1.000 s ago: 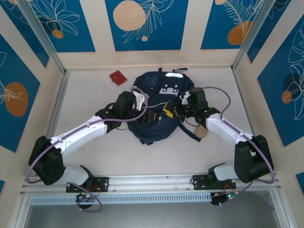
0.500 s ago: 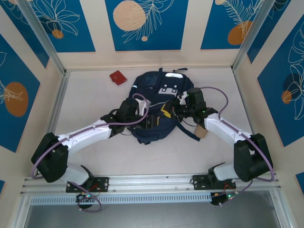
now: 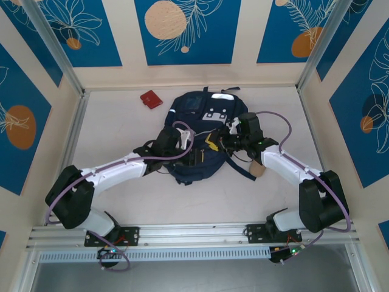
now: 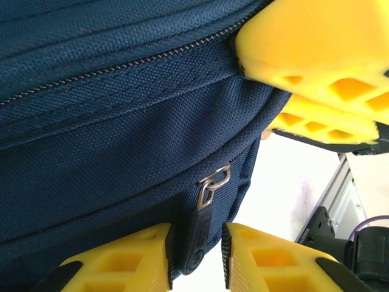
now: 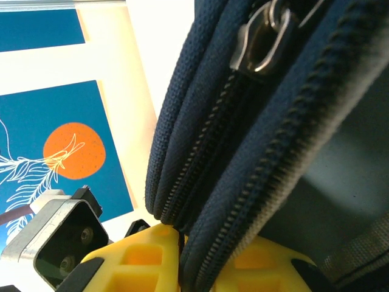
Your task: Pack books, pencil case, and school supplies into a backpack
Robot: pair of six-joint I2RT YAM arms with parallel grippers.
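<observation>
Two grippers: both work at the near edge of the backpack (image 3: 197, 137), which lies mid-table.
Left gripper (image 4: 194, 258): at the bag's 8 o'clock side; its yellow fingers (image 4: 121, 258) straddle the black zipper pull (image 4: 203, 228), narrow, pad contact not clear.
Right gripper (image 5: 182, 258): at the bag's 4 o'clock side, clenched on a fold of the zippered rim (image 5: 200, 182).
Red item (image 3: 150, 98): on the table at 10 o'clock from the bag, well apart.
Step in hand: judged as opening the bag; no books seen inside.
Next move: likely nip the pull firmly and draw it along the zipper track while the right side braces the fabric.
</observation>
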